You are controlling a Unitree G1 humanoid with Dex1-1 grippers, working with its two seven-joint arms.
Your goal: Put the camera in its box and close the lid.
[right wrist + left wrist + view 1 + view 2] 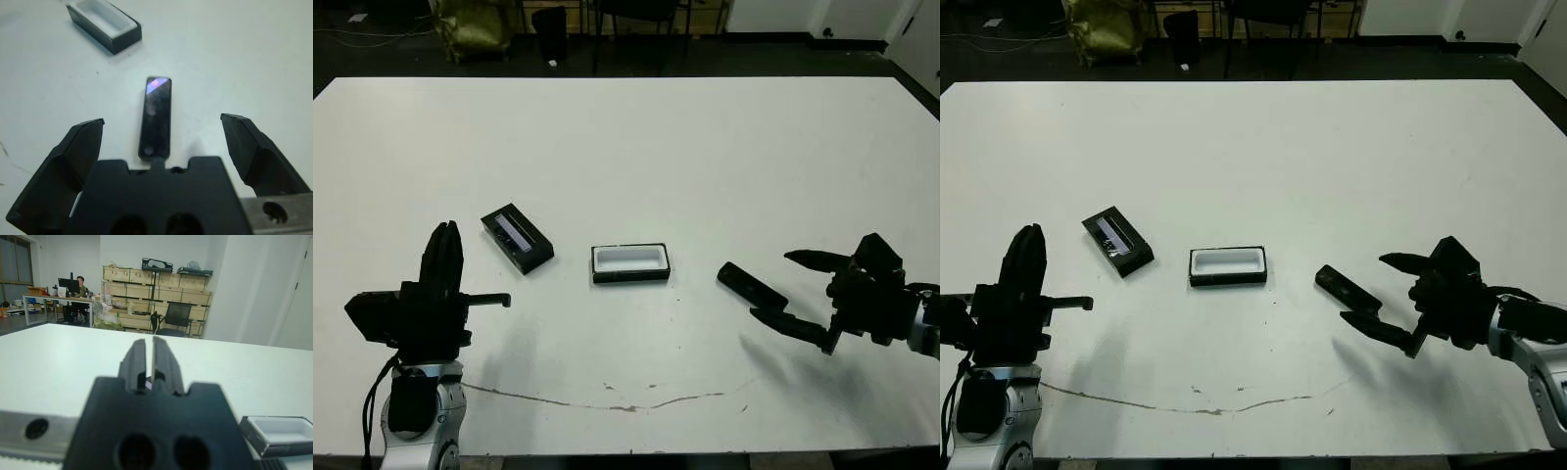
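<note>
The camera [751,285] is seen lying flat on the table [705,147], to the right of the box [629,262] and clear of it, with the lid [517,238] lying further left, top up, apart from both. The right gripper [164,142] is held low behind the camera's near end, its jaws spread wide so that the bar lies on the line between them, but nothing is gripped yet. The left gripper [445,257] is held nearly level near the table's left front, its jaws pressed together on nothing. The main risk is judged to be in the pickup: the camera is slim and lies flush on the table, so if the fingers are closed too high it may be skated forward or spun rather than caught. If it is caught only at its near end, it may be tilted or dropped on the way across. The box is light and open, its white lining bare; it could be nudged or tipped by a camera lowered askew, since the fit looks close. The lid might then be left proud if the camera is seated crooked. Whether the box is held down by anything cannot be told.
</note>
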